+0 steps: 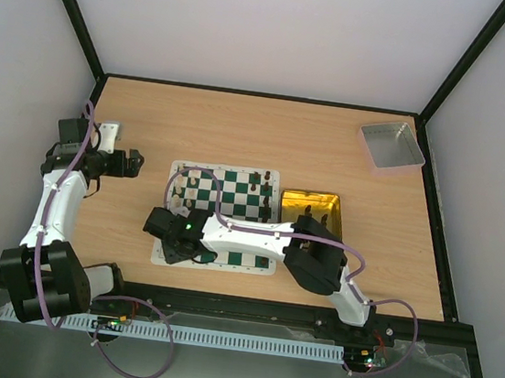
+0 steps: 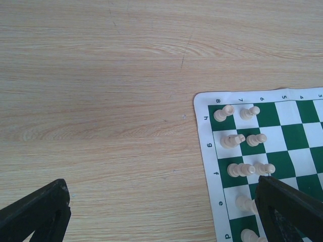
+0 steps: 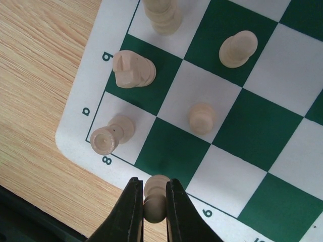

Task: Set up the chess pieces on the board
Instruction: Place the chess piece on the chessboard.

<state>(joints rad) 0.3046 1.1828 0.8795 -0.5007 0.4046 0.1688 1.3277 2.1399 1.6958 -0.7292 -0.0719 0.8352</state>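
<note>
Wooden table (image 1: 241,128): board (image 1: 238,192), gold tray (image 1: 315,201), grey tray (image 1: 392,144)

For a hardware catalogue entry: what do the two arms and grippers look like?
Both the left arm and right arm have white link shells and black joint housings, with a thin purple cable looping along each. The left gripper and right gripper have black, tapered fingers. A small green light glows near the right wrist.

A gold tray (image 1: 311,204) lies on the wooden table (image 1: 241,132); a grey metal tray (image 1: 392,144) sits near its far right corner.
</note>
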